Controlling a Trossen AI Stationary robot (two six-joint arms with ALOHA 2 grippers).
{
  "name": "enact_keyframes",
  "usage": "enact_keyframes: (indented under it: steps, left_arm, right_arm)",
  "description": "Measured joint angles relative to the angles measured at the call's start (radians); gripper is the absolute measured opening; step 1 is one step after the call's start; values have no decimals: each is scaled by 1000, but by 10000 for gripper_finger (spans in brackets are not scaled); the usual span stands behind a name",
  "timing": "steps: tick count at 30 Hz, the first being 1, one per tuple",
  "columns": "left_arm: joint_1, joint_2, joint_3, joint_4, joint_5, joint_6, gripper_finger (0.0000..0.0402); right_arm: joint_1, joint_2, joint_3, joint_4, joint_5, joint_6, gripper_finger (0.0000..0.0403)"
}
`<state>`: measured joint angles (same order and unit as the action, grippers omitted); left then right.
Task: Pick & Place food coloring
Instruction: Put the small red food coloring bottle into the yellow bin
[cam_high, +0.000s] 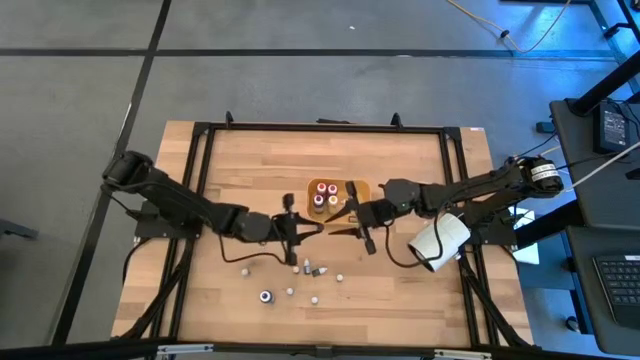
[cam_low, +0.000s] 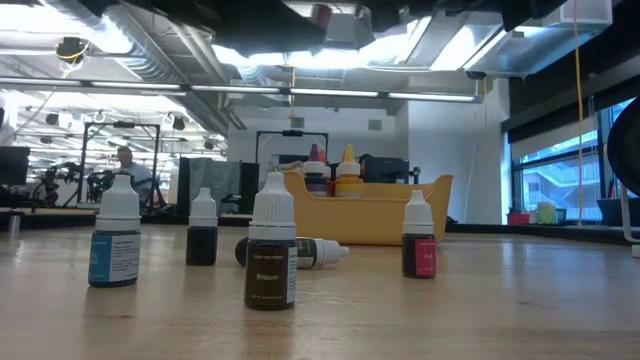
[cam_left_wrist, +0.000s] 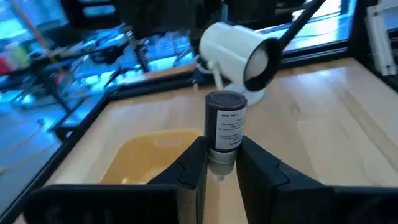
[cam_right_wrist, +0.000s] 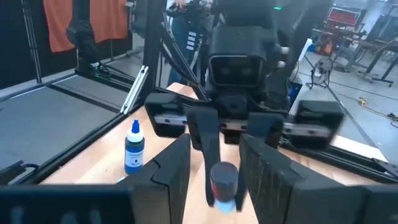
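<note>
My left gripper (cam_high: 298, 230) (cam_left_wrist: 221, 149) is in the air over the table's middle, shut on one small dark food coloring bottle (cam_left_wrist: 225, 121) (cam_right_wrist: 224, 179). My right gripper (cam_high: 350, 215) (cam_right_wrist: 215, 149) faces it from the right. It is open, with its fingertips still short of that bottle, not touching it. Several more bottles stand on the wood nearer the near edge (cam_high: 290, 291) (cam_low: 272, 250), and one lies on its side (cam_low: 305, 252). Others stand in the orange tray (cam_high: 335, 195) (cam_low: 370, 215). My left gripper pinches the bottle between its two fingers at the pale cap end (cam_left_wrist: 219, 167). The dark labelled body sticks out beyond the fingertips toward the right gripper. The bottle is lifted clear of the table.
A big white cylinder (cam_high: 438, 240) (cam_left_wrist: 239, 53) lies on its side by the right arm. A blue bottle (cam_right_wrist: 134, 152) (cam_low: 117, 235) stands apart on the left. A black frame (cam_high: 200, 180) runs around the table. Bare wood lies left of and behind the tray.
</note>
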<state>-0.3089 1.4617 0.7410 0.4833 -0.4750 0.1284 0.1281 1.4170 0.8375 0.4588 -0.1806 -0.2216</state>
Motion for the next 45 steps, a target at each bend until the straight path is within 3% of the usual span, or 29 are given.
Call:
enact_keyframes:
  steps: [5, 9, 18, 31, 36, 45]
  left_arm:
    - [57, 14, 0, 82, 179, 14, 63]
    - [77, 14, 0, 100, 235, -26, 63]
    - [76, 14, 0, 108, 246, -12, 64]
    - [76, 14, 0, 151, 255, -18, 64]
    - [75, 14, 0, 178, 234, 20, 64]
    - [77, 14, 0, 222, 227, 91, 64]
  right_arm:
    - [3, 0, 0, -12, -5, -44, 141]
    - [3, 0, 0, -1, -5, -46, 151]
    - [3, 3, 0, -9, -5, -46, 207]
    - [2, 3, 0, -12, 74, 8, 211]
    - [2, 3, 0, -11, 74, 8, 196]
    - [3, 3, 0, -1, 71, 7, 124]
